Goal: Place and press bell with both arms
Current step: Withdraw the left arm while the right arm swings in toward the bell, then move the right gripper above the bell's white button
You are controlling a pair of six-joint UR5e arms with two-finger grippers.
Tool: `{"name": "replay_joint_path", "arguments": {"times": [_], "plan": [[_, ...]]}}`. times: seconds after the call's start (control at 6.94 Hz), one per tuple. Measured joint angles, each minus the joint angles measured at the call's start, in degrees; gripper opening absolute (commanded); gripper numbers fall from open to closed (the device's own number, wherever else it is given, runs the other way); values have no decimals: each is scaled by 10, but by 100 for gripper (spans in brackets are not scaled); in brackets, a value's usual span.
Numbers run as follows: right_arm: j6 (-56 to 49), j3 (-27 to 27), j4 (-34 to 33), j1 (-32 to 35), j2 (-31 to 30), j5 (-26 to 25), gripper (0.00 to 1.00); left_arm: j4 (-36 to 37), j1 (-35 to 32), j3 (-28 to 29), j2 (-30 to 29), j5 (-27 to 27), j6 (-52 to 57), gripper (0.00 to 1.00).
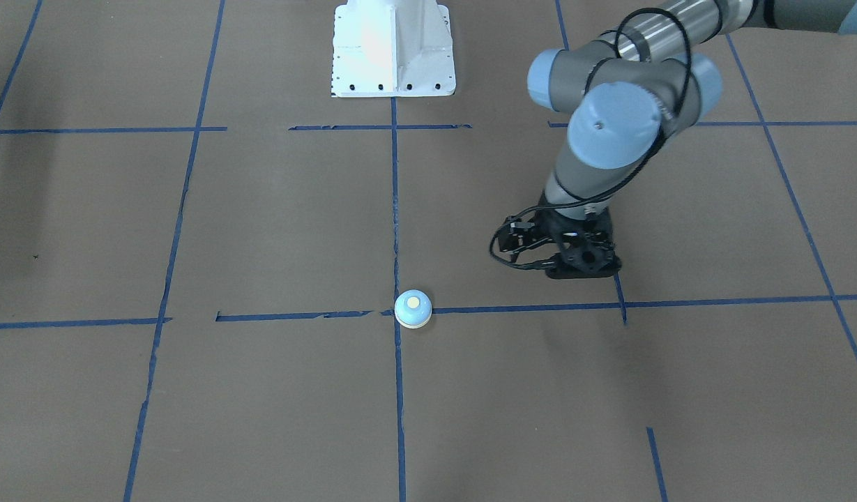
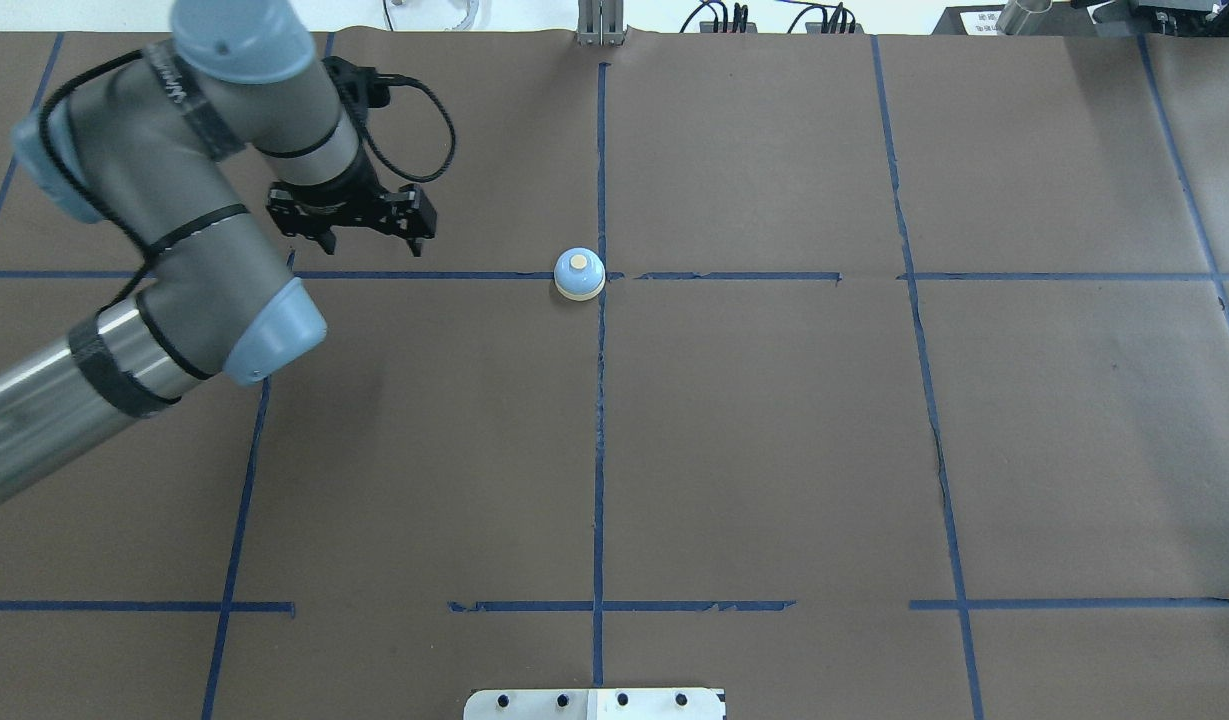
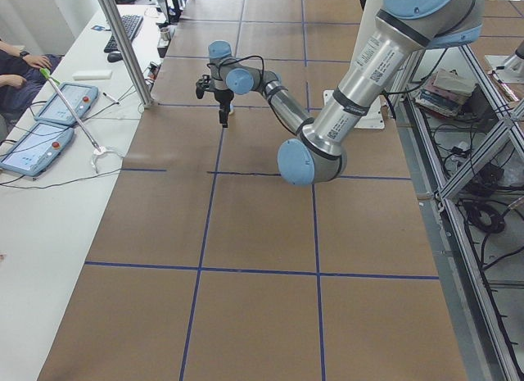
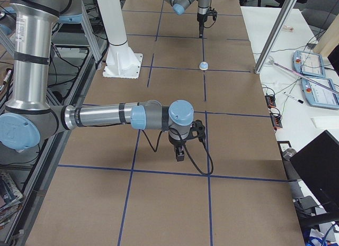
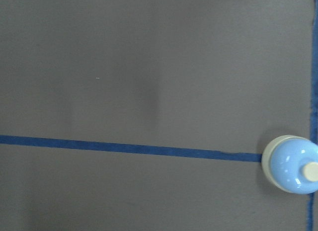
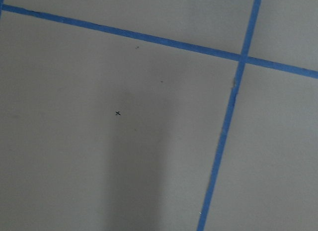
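The bell (image 1: 413, 309) is a small light-blue dome with a cream button, standing upright on a crossing of blue tape lines. It also shows in the overhead view (image 2: 579, 274) and at the right edge of the left wrist view (image 5: 293, 164). My left gripper (image 1: 583, 269) points down, low over the table, well to the bell's side and apart from it; in the overhead view (image 2: 357, 240) its jaws look spread and empty. My right gripper (image 4: 180, 154) shows only in the exterior right view, pointing down far from the bell (image 4: 202, 65); I cannot tell if it is open or shut.
Brown paper with a blue tape grid covers the table (image 2: 774, 450). The white bolted pedestal (image 1: 393, 49) stands at the robot's side. Tablets and cables lie on the white side bench (image 3: 49, 119).
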Motion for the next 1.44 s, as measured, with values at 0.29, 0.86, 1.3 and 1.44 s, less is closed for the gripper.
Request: {"name": "replay_joint_path", "arguments": {"times": [0.29, 0.86, 1.3, 1.44], "plan": [[85, 19, 5, -73, 55, 2, 100, 12, -79, -70, 126, -25, 185, 100], [435, 39, 5, -293, 265, -75, 100, 17, -254, -87, 274, -61, 431, 100], [622, -10, 2, -405, 397, -174, 97, 20, -343, -81, 337, -104, 482, 100], [661, -67, 2, -425, 458, -195, 86, 15, -354, -84, 367, -106, 488, 100]]}}
